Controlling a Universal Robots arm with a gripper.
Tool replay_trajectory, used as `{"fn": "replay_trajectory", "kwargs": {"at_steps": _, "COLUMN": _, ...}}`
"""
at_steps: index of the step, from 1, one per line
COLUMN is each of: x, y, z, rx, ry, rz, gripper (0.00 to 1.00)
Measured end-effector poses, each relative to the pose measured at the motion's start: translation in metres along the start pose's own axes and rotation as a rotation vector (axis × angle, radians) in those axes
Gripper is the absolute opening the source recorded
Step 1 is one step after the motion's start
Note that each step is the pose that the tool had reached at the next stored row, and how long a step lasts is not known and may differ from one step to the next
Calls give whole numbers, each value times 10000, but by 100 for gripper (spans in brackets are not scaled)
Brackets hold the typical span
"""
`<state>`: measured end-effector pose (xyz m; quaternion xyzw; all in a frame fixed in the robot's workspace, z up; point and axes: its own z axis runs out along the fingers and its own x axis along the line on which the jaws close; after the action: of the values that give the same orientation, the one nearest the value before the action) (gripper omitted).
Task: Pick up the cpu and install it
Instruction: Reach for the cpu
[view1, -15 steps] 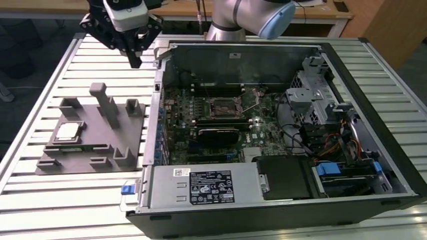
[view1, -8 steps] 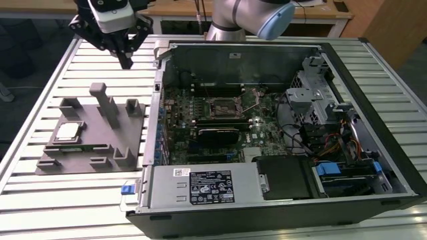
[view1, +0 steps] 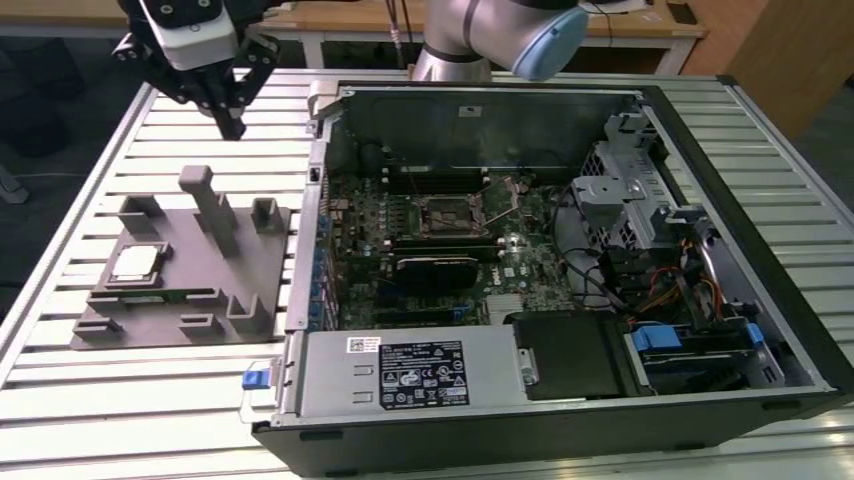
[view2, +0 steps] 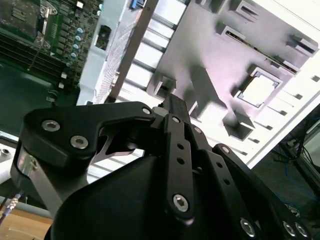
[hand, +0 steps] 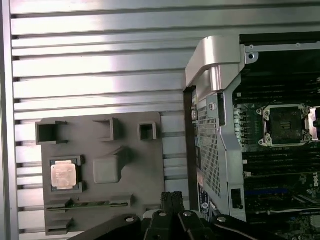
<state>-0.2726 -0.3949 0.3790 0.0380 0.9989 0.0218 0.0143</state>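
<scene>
The tool (view1: 234, 130) hangs above the slatted metal bench (view1: 80, 400), its two black fingers (view1: 230, 112) brought together at the tips with nothing between them; in the first wrist view the fingertips (hand: 167, 197) sit side by side, touching. In the exterior view the tool is over the bench's far part on the exterior view's left, beyond the gray fixture (view1: 187, 260) and beside the corner of the open computer case (view1: 467, 125). The silver arm (view1: 481, 30) rises behind the case. The cpu (view1: 138, 262) lies flat in a square pocket of the fixture, its shiny top facing up, well apart from the tool and untouched. In the first wrist view the cpu (hand: 64, 175) sits in that same pocket of the fixture (hand: 145, 170), next to a raised gray block, with slots and upright posts around it. The second wrist view shows the cpu (view2: 259, 90) as a bright square in the fixture past the tool (view2: 172, 100). Inside the case, on the green motherboard (view1: 534, 265), the socket (view1: 447, 212) has a metal frame around a dark centre, and the cpu is not in it; in the first wrist view the socket (hand: 286, 125) is beyond the case wall, away from the fixture.
</scene>
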Motion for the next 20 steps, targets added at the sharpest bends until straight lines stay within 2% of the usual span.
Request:
{"fn": "replay_trajectory", "kwargs": {"at_steps": 13, "x": 280, "y": -18, "z": 44, "rx": 1, "ry": 0, "rz": 0, "gripper": 11}}
{"fn": "replay_trajectory", "kwargs": {"at_steps": 20, "x": 416, "y": -27, "z": 94, "rx": 0, "ry": 0, "rz": 1, "gripper": 11}}
